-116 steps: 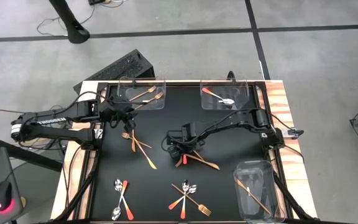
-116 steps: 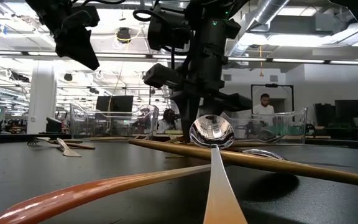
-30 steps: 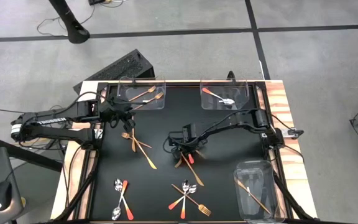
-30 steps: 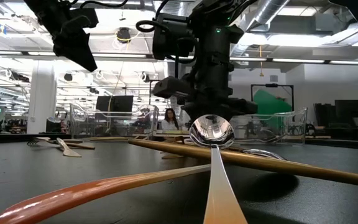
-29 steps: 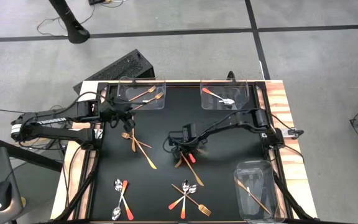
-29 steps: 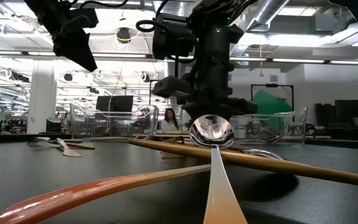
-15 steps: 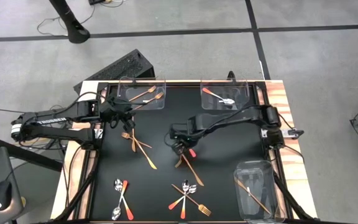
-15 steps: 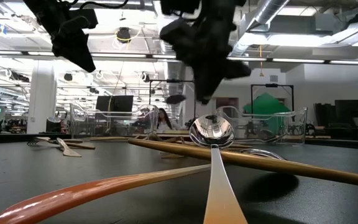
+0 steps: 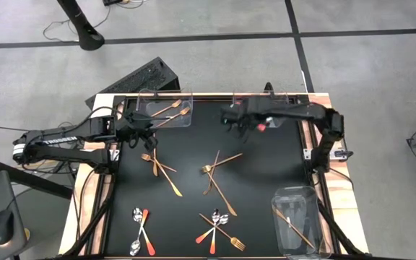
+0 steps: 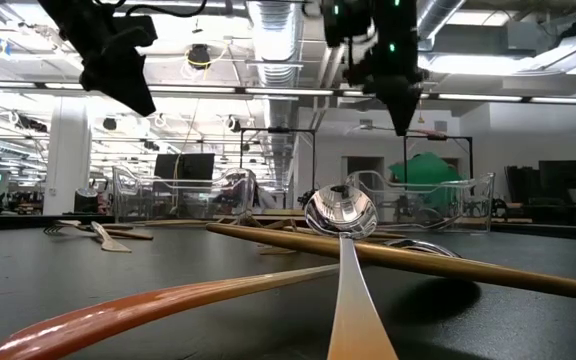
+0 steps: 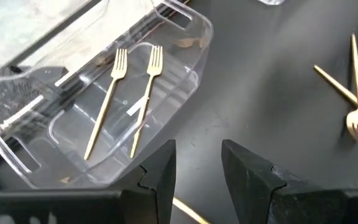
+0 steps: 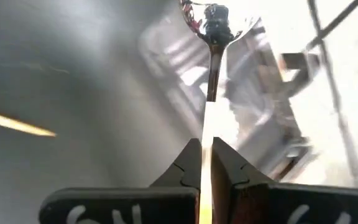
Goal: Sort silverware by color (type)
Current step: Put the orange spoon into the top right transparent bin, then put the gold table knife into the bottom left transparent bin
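Spoon (image 12: 212, 37) w/ red-orange handle is pinched in the right gripper (image 9: 260, 126), fingers closed tight on the handle, bowl sticking out ahead. Gripper is up off the table, still short of the far-right clear bin (image 9: 289, 105), moving toward it.

Far-left clear bin (image 11: 185, 87) holds two gold forks (image 11: 124, 99) side by side. Left gripper (image 9: 140, 132) sits just beside that bin's near edge, fingers apart, nothing between them.

Mid table: a fork crossed w/ gold sticks (image 9: 219, 175). Left of that, another fork + stick cross (image 9: 161, 170). Near edge: two spoons (image 9: 140, 230) at left, and a mixed pile of spoons, fork, stick (image 9: 217, 227) at centre. Near-right bin (image 9: 315, 220) has a stick lying in it.

Low view: a big spoon bowl (image 10: 340, 213) and a stick close to the lens block most of the table beyond.
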